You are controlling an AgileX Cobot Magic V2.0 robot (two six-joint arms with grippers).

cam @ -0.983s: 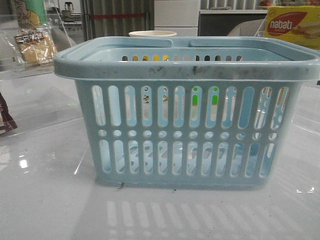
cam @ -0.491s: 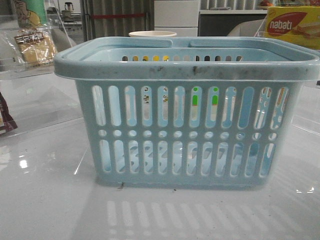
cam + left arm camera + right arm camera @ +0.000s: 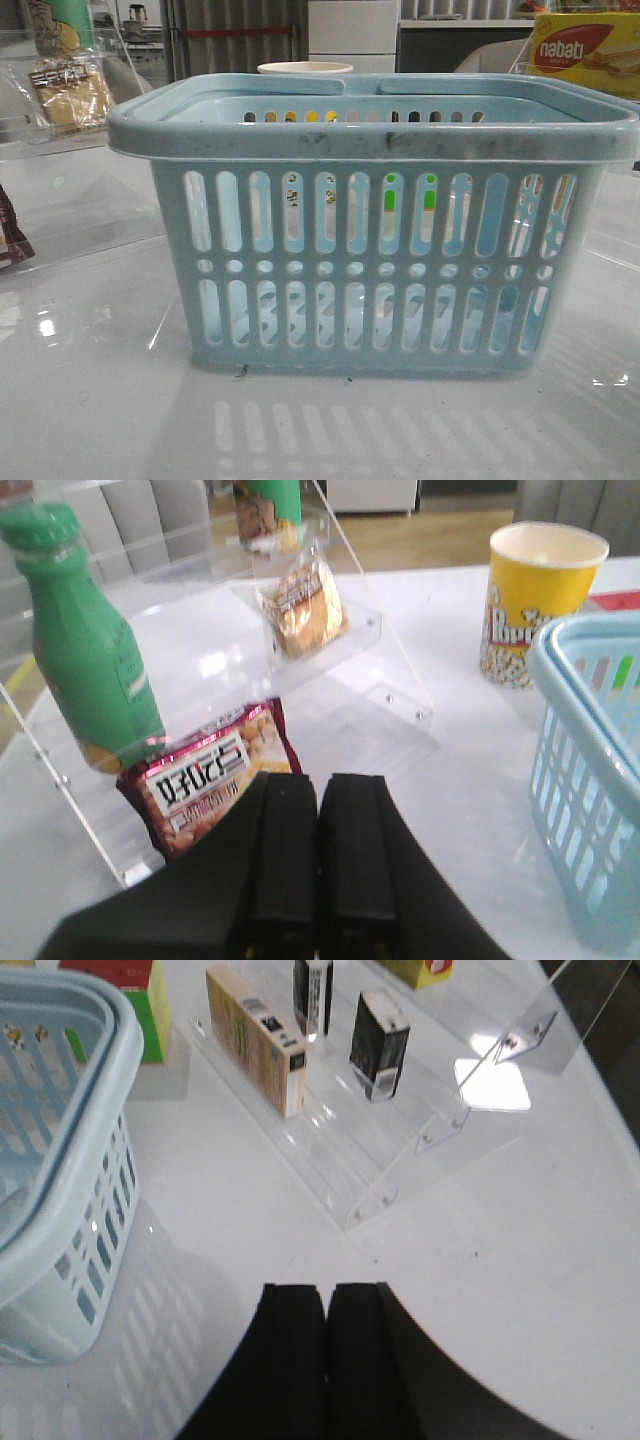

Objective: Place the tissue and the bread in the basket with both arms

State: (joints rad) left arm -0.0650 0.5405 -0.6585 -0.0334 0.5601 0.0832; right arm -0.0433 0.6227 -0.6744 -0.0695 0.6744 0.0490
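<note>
The pale blue basket (image 3: 375,225) fills the front view; its rim also shows in the left wrist view (image 3: 590,760) and the right wrist view (image 3: 70,1140). The bread (image 3: 303,605), a clear packet of golden slices, lies on a clear acrylic shelf and also appears at the far left of the front view (image 3: 65,90). The tissue (image 3: 379,1057), a small black pack with pale markings, stands on a stepped acrylic rack. My left gripper (image 3: 320,785) is shut and holds nothing, short of the bread. My right gripper (image 3: 326,1290) is shut and holds nothing, above bare table, short of the rack.
A green bottle (image 3: 85,660) and a red snack bag (image 3: 205,780) sit by the bread's shelf. A yellow popcorn cup (image 3: 535,600) stands behind the basket. On the rack are a tan box (image 3: 255,1040) and another dark pack (image 3: 312,995). A nabati box (image 3: 585,50) stands back right.
</note>
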